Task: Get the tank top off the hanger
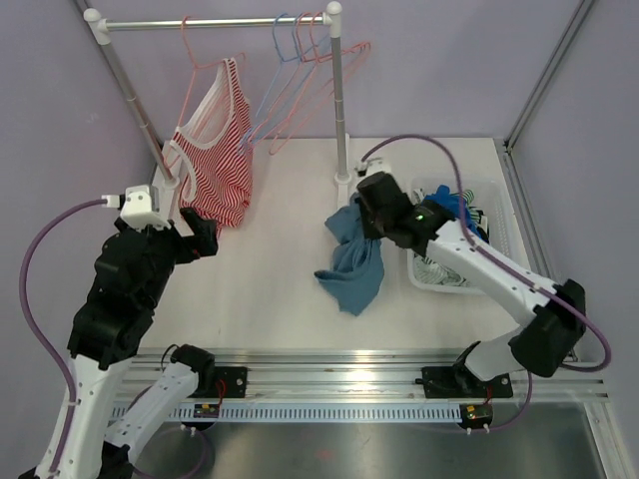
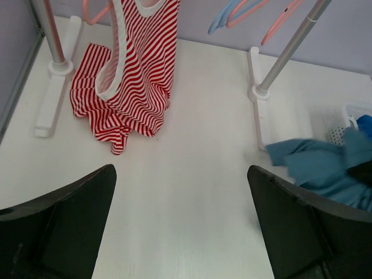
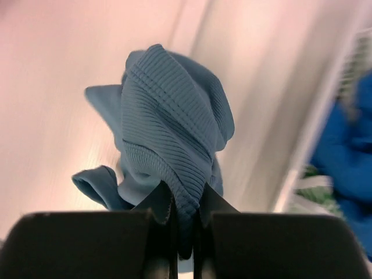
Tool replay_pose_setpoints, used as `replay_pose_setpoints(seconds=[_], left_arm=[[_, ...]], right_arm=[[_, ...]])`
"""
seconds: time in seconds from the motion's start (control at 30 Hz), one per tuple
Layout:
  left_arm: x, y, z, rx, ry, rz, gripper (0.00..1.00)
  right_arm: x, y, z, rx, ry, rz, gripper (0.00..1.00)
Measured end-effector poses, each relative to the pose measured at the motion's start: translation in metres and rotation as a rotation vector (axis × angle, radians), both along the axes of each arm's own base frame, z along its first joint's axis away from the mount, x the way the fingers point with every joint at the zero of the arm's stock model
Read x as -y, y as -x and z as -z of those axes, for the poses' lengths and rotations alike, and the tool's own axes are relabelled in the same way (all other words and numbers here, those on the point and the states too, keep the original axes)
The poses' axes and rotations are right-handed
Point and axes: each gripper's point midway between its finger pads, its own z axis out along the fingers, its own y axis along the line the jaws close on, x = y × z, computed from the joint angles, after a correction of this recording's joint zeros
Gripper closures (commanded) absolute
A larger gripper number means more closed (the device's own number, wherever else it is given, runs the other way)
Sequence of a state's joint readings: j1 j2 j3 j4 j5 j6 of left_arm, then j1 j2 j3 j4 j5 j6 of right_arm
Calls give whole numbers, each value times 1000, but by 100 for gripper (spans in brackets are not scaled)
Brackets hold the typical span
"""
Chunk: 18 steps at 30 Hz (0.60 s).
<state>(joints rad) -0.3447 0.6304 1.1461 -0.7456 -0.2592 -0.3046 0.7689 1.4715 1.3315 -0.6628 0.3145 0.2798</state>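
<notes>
my left fingers point(image 2: 64, 226) wide, empty — lined up on tank top point(image 2: 145, 58) | right fingers point(image 3: 81, 244) pinch blue cloth point(image 3: 168, 116) — probably clearing it aside

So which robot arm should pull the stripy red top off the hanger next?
Probably the left. The left gripper is open and empty, and it is close to the striped tank top. The right gripper is shut on a blue cloth, farther from the top.
</notes>
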Motion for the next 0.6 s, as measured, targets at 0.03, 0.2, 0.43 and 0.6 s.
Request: replay_pose_setpoints(seconds=[0.03, 0.2, 0.43, 0.6], left_arm=[[-2, 2, 5, -2, -12, 0, 1], [-11, 14, 37, 7, -56, -6, 1], [-7, 4, 56, -35, -103, 12, 1], [-3, 2, 57, -33, -105, 30, 1]], right_arm=[[16, -8, -20, 41, -12, 46, 100], [104, -33, -108, 230, -23, 278, 100], [221, -47, -162, 363, 14, 605, 100], [258, -47, -161, 385, 38, 710, 100]])
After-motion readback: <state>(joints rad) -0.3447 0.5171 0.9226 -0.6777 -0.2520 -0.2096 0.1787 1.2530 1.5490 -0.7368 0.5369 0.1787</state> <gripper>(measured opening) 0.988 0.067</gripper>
